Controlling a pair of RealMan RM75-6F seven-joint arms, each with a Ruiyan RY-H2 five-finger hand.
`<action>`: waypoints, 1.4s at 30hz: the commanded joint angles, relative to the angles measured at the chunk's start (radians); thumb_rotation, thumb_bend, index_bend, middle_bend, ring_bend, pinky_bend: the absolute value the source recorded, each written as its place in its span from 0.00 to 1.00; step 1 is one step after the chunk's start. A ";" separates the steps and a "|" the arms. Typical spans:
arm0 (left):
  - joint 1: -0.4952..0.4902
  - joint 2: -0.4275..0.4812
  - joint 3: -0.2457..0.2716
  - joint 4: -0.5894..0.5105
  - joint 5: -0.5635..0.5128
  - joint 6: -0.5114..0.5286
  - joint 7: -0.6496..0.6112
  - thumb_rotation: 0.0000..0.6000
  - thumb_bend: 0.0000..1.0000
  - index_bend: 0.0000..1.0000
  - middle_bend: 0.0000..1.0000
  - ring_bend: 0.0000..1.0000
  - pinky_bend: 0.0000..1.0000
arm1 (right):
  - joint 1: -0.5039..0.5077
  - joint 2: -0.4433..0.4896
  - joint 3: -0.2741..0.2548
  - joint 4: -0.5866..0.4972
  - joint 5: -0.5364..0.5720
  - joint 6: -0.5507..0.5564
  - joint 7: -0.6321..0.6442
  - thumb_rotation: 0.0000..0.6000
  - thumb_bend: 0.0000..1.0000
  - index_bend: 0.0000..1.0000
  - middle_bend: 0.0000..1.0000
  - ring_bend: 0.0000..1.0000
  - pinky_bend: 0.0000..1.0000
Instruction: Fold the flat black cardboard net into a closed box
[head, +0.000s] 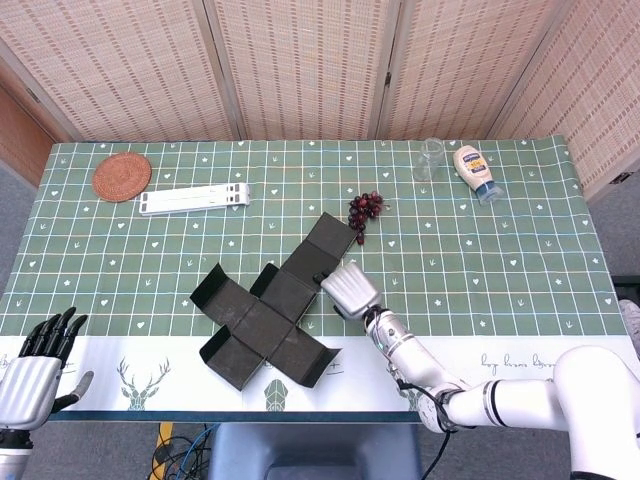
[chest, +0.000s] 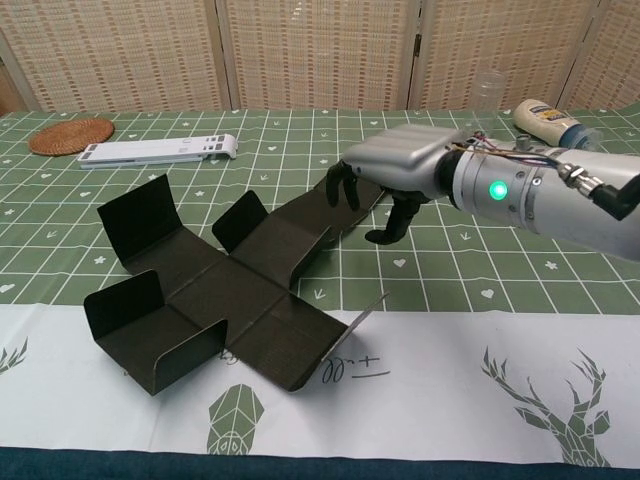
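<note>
The black cardboard net (head: 272, 312) lies spread in a cross shape on the green checked table (head: 500, 260), near the front edge. In the chest view the net (chest: 225, 295) has several side flaps standing partly upright, and its long panel runs back towards the right. My right hand (head: 350, 289) hovers over that long panel's far part. Seen from the chest, the right hand (chest: 392, 172) has its fingers (chest: 345, 186) bent downwards and apart, holding nothing. My left hand (head: 36, 368) stays at the front left, off the table edge, fingers spread and empty.
A bunch of dark grapes (head: 365, 209) lies just behind the net's far end. A clear glass (head: 430, 158) and a mayonnaise bottle (head: 475, 172) are at the back right. A woven coaster (head: 122, 176) and a white folding stand (head: 193, 199) are at the back left.
</note>
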 joint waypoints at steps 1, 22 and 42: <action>-0.004 -0.002 0.000 -0.003 0.001 -0.005 0.004 1.00 0.30 0.05 0.00 0.02 0.09 | -0.002 -0.005 -0.012 0.009 0.012 -0.020 0.001 1.00 0.36 0.26 0.35 0.91 1.00; 0.019 0.008 0.008 0.007 -0.009 0.022 -0.013 1.00 0.30 0.05 0.00 0.02 0.09 | 0.064 -0.159 0.018 0.088 0.031 -0.082 0.006 1.00 0.36 0.26 0.35 0.91 1.00; 0.017 0.003 0.009 0.011 -0.005 0.016 -0.016 1.00 0.30 0.05 0.00 0.02 0.09 | 0.086 -0.099 0.045 0.061 0.026 -0.108 0.051 1.00 0.30 0.26 0.35 0.91 1.00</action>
